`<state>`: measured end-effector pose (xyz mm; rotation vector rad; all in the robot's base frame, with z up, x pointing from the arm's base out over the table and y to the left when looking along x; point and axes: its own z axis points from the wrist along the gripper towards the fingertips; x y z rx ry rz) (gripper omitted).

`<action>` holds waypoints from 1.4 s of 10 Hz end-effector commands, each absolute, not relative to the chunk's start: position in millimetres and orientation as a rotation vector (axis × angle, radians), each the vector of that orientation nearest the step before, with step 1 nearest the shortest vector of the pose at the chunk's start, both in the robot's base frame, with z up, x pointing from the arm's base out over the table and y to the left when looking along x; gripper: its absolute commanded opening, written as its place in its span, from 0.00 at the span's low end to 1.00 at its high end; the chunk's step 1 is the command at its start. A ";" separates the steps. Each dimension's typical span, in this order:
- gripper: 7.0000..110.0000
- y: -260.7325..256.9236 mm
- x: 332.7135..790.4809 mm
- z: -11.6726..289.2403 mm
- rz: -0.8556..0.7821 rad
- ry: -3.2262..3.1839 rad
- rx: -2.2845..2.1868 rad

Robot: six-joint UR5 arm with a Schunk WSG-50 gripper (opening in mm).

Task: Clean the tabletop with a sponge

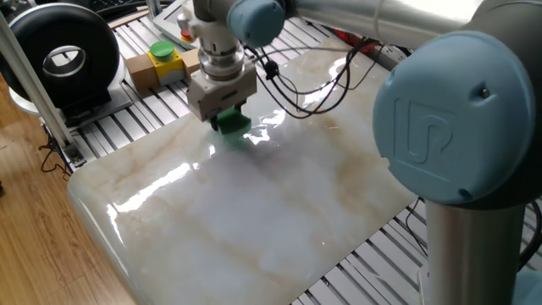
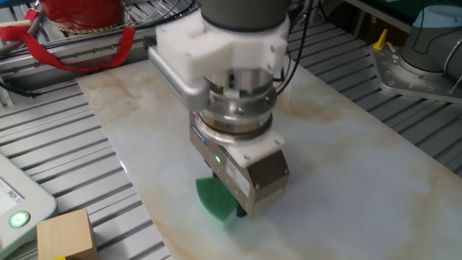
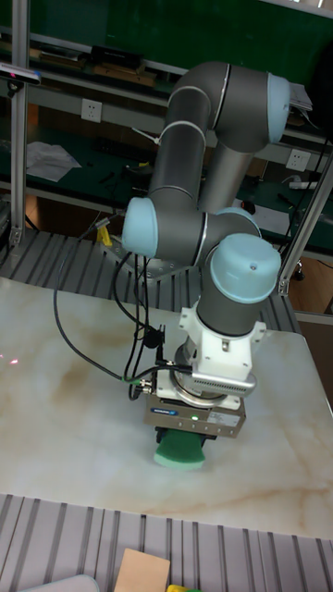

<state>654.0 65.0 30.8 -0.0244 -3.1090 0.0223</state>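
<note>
Sponge (image 1: pixel 230 124), a bright green block, is held just above the marble tabletop (image 1: pixel 254 212) toward its 11 o'clock corner in one fixed view, clamped between the narrow-set fingers of the gripper (image 1: pixel 227 117); in the other fixed view the sponge (image 2: pixel 215 202) pokes out at 8 o'clock from under the gripper (image 2: pixel 242 211) body, and in the tall fixed view its wavy lower edge (image 3: pixel 179 453) shows just below the gripper (image 3: pixel 190 444), near the tabletop's (image 3: pixel 65 416) front rim. A black cable (image 1: pixel 296 85) loops from the wrist across the glossy slab at 2 o'clock. Off the slab at 10 o'clock, on the ribbed aluminium frame (image 1: pixel 135 127), stands a cardboard box (image 1: pixel 157 69) with a yellow-and-green button (image 1: pixel 162 52). A red basket (image 2: pixel 76 14) sits at 11 o'clock in the other fixed view.
</note>
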 end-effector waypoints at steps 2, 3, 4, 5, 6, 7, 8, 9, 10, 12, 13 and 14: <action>0.00 27.8 663.9 68.2 0.072 -3.090 0.086; 0.00 20.8 666.0 74.4 0.060 -3.088 0.108; 0.00 14.2 668.8 78.4 0.060 -3.094 0.132; 0.00 5.6 677.8 79.3 0.063 -3.126 0.183; 0.00 -3.4 681.1 79.5 0.058 -3.145 0.212; 0.00 -10.1 677.3 77.7 0.022 -3.149 0.234; 0.00 -20.3 675.2 73.5 0.021 -3.150 0.266; 0.00 -29.5 671.8 69.4 0.026 -3.152 0.281; 0.00 -36.3 666.6 65.3 0.032 -3.152 0.290; 0.00 -49.6 657.6 58.6 0.039 -3.151 0.310; 0.00 -53.3 654.2 58.3 0.037 -3.151 0.308; 0.00 -50.1 654.5 59.2 0.009 -3.168 0.267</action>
